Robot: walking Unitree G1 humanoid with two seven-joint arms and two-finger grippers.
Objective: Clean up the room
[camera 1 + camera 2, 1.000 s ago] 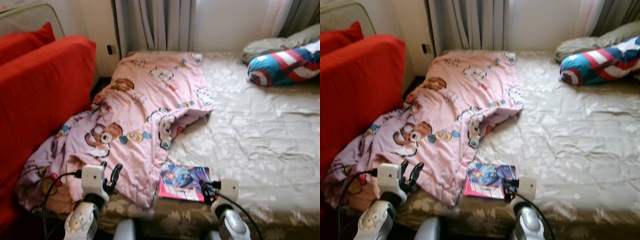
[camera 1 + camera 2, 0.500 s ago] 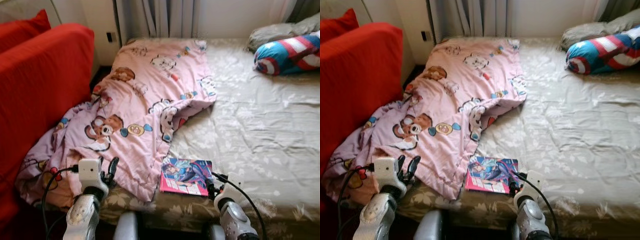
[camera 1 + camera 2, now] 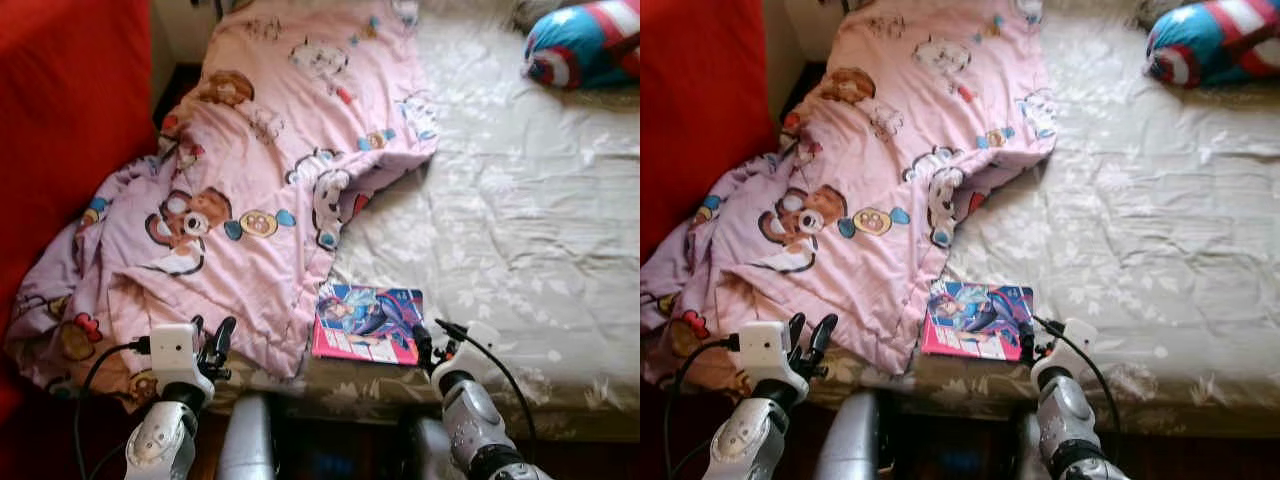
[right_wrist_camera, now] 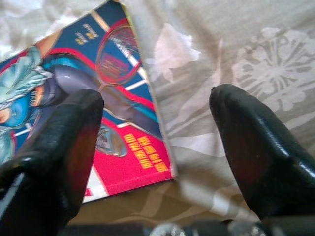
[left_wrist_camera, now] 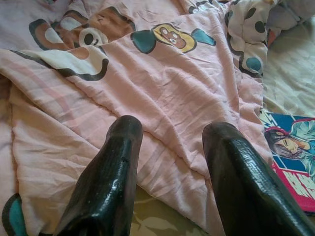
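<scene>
Two grippers sit low at the near edge of the bed (image 3: 520, 250), and I start with my right gripper (image 3: 428, 348): its fingers (image 4: 54, 142) are spread apart and hold nothing, straddling the near right corner of the comic book (image 3: 368, 322). One finger is over the cover, the other over the bedsheet just beside it. I cannot tell whether either finger touches the cover.

My left gripper (image 3: 210, 345) is also released, its two black fingers (image 5: 110, 167) parted above the front hem of the pink blanket (image 3: 270, 170), gripping nothing.

The comic book lies flat on the beige flowered sheet near the bed's front edge, its left side just beside the blanket's hem; the left wrist view shows that hem right next to the cover.

Farther back, the pink blanket with cartoon bears and dogs spreads across the left half of the bed, rumpled, its lower left part spilling over the side toward the red sofa (image 3: 60, 120). A folded flap turns up near the blanket's middle right edge.

At the far right corner a blue, red and white pillow (image 3: 585, 45) rests on the sheet, well apart from the book.
</scene>
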